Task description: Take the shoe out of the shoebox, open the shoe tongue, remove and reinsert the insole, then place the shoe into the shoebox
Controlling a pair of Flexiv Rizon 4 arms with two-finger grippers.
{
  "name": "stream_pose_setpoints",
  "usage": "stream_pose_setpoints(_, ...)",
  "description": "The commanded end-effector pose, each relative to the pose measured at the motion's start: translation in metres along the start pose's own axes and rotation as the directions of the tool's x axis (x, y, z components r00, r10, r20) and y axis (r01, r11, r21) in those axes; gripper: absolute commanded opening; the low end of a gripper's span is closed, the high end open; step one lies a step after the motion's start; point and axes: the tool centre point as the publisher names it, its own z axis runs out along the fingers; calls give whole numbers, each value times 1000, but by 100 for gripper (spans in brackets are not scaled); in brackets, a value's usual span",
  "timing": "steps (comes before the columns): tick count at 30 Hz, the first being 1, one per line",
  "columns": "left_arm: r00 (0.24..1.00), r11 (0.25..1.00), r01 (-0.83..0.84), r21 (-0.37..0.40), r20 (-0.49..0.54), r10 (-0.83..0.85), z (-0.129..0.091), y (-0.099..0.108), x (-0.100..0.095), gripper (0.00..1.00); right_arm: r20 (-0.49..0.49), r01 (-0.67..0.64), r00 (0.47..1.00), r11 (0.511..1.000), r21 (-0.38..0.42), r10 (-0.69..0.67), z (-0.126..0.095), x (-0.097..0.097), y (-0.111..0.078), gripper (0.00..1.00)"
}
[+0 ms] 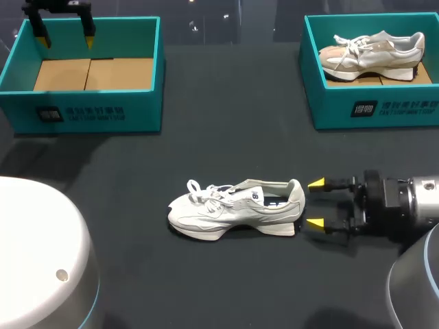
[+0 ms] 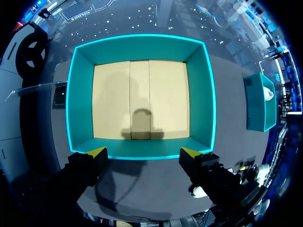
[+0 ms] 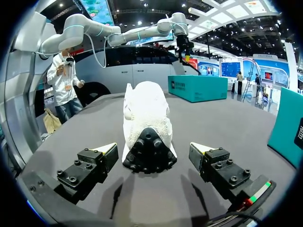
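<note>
Right pincer is spread wide and sits just behind the heel of the white shoe, one yellow tip on each side of the heel line and not touching it as far as I can see. The shoe is out on the dark tabletop, seemingly on its sole, with the toe pointing toward my left side. My guess is the pincer is lined up to pinch the heel and steady it for the tongue step.

Left pincer is also wide and holds nothing. It hangs over the empty teal shoebox at the far left, well apart from the shoe, so it's out of the way. Another teal box at the far right has a second sneaker in it. Nothing blocks the heel, but the laces lying over the tongue look like the fiddly part.
</note>
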Motion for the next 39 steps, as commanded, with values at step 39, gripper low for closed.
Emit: stream_pose_setpoints(39,1000,1000,0,-1,1,0,0,0,0,100,-87,35,996,999,16,-33,74,5,0,100)
